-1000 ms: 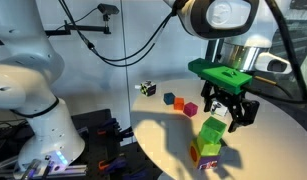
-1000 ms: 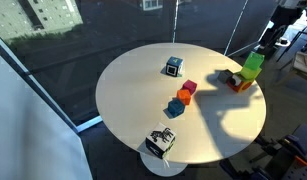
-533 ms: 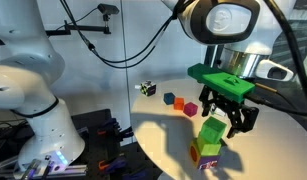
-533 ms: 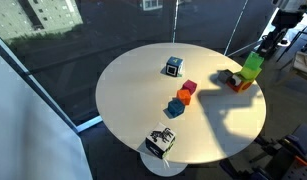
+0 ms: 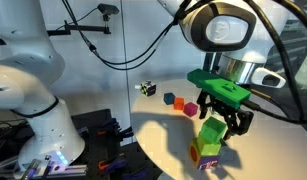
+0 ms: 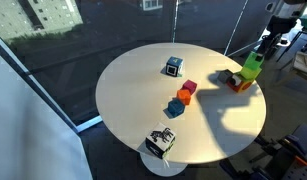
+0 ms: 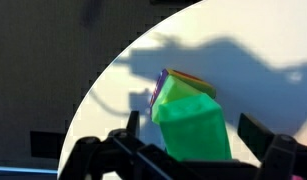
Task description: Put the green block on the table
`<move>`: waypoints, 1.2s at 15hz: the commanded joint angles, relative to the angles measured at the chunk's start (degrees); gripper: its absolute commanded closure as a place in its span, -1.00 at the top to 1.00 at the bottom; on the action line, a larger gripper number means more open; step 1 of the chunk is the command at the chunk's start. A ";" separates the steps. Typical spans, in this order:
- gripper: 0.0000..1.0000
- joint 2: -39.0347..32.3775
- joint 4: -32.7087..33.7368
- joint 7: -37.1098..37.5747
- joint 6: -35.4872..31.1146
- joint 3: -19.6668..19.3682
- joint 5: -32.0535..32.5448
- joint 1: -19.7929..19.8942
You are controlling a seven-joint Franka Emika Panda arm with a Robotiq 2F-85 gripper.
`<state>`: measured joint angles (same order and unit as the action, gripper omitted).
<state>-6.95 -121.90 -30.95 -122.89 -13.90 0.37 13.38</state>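
As everything is carried by the round white worktop (image 6: pixel 123 110), that is taken first. Bare white surface is seen on most sides of the big multicoloured cube (image 6: pixel 236 81), which stands close to the rim. Over the cube the arm (image 5: pixel 228 25) is hung, with the tool (image 5: pixel 233 122) pointed down just above it. In the wrist view the jaws are seen apart, one on each side of the green block (image 7: pixel 193 125), with a gap left on both sides; nothing is clamped. Whether the tips have reached the level of the block's sides cannot be told. The green block is stacked directly on top of the cube and is not yet on the worktop. Well apart from the cube, towards the worktop's middle, a short row of small blocks (image 6: pixel 182 97) is laid, with a white cube (image 6: pixel 174 67) beyond them.

The step in hand is judged to be the grasp. It is best done if the tool is centred over the block and turned so that two opposite flat faces are met, not corners. The tool should be lowered only to the block's middle, so that the cube beneath is neither touched nor pushed towards the rim. Once clamped, the block should be lifted straight up before it is carried sideways to bare surface beside the cube.
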 commanded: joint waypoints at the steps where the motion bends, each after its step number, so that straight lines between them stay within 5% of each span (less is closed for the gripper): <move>1: 0.50 -0.82 -0.05 -0.69 -2.25 1.21 -1.00 0.83; 2: 0.48 -0.97 -0.14 -0.60 -2.86 1.37 -0.87 0.83; 7: -0.28 0.92 -0.87 -0.29 -1.86 1.77 -0.71 0.81; 18: -0.34 8.31 -4.79 1.44 -0.66 2.94 0.12 -1.67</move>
<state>-0.93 -124.77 -30.76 -123.60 -11.73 0.35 12.67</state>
